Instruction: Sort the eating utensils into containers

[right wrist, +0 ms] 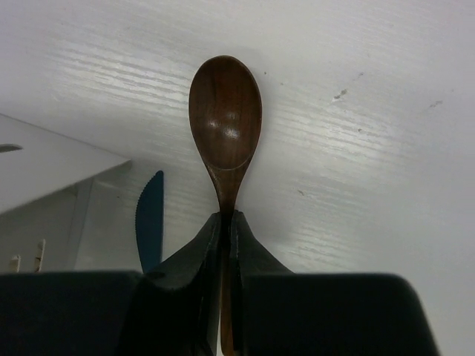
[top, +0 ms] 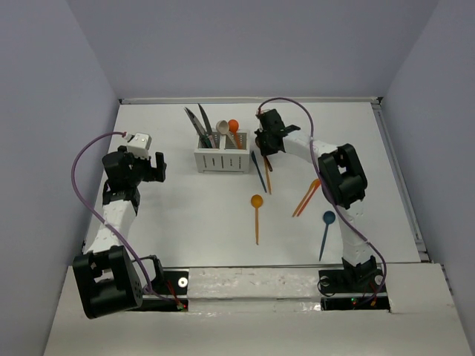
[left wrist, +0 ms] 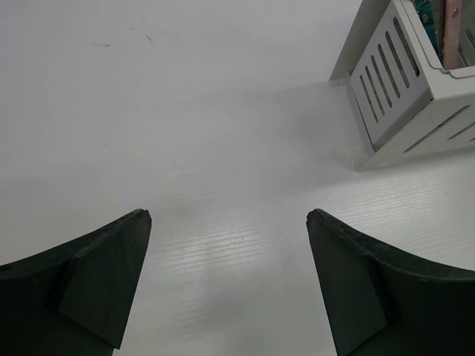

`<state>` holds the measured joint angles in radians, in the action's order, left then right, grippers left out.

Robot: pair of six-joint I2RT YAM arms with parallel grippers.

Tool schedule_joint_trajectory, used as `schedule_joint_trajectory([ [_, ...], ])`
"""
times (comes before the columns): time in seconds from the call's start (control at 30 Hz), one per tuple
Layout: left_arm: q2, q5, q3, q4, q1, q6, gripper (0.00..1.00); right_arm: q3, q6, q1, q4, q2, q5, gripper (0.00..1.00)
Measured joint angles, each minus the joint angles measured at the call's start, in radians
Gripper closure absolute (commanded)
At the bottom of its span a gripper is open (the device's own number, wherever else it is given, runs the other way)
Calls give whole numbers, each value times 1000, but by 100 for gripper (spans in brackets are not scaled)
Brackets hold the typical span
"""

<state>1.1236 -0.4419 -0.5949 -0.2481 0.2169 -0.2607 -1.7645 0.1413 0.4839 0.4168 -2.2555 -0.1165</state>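
Note:
My right gripper (right wrist: 228, 216) is shut on the neck of a brown spoon (right wrist: 225, 119), whose bowl sticks out ahead just over the table. In the top view this gripper (top: 266, 147) is just right of the white caddy (top: 223, 160), and the spoon's handle (top: 268, 180) trails toward me. A dark blue knife (right wrist: 150, 219) lies beside it, between spoon and caddy. The caddy holds dark knives (top: 200, 122), a white spoon (top: 222, 127) and an orange spoon (top: 233, 126). My left gripper (left wrist: 228, 215) hangs open and holds nothing, left of the caddy (left wrist: 404, 89).
On the table in front of the caddy lie an orange spoon (top: 257, 215), orange forks (top: 306, 196) and a teal spoon (top: 326, 228). Grey walls close in the table on three sides. The right arm's elbow (top: 341, 176) hangs over the forks' right end.

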Motion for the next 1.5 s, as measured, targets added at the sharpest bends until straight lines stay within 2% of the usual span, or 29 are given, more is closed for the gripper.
schedule_joint_trajectory([
  [0.13, -1, 4, 0, -2, 0, 0, 2, 100, 13, 0, -24, 72, -22, 100],
  [0.3, -1, 6, 0, -5, 0, 0, 2, 248, 19, 0, -100, 236, -48, 100],
  [0.4, 0, 8, 0, -10, 0, 0, 2, 352, 19, 0, -197, 377, -64, 100],
  [0.63, 12, 12, 0, -18, 0, -3, 2, 548, 11, 2, -461, 580, -64, 100],
  [0.77, 13, 14, 23, -48, 0, -5, 3, 666, -63, 63, -652, 677, -75, 100],
  [0.93, 17, 33, 58, -83, 0, -6, 3, 667, -186, 228, -1073, 632, -38, 100],
  [1.0, 18, 40, 71, -101, 0, -6, 3, 668, -206, 252, -1260, 565, 0, 100],
  [1.07, 18, 45, 79, -115, 0, -7, 2, 663, -219, 248, -1349, 494, 24, 100],
  [1.27, 18, 48, 79, -132, 0, -7, 3, 635, -302, 224, -1425, 280, 46, 100],
  [1.5, 33, 26, 79, -154, 0, -5, 4, 603, -366, 224, -1457, 214, 50, 100],
])
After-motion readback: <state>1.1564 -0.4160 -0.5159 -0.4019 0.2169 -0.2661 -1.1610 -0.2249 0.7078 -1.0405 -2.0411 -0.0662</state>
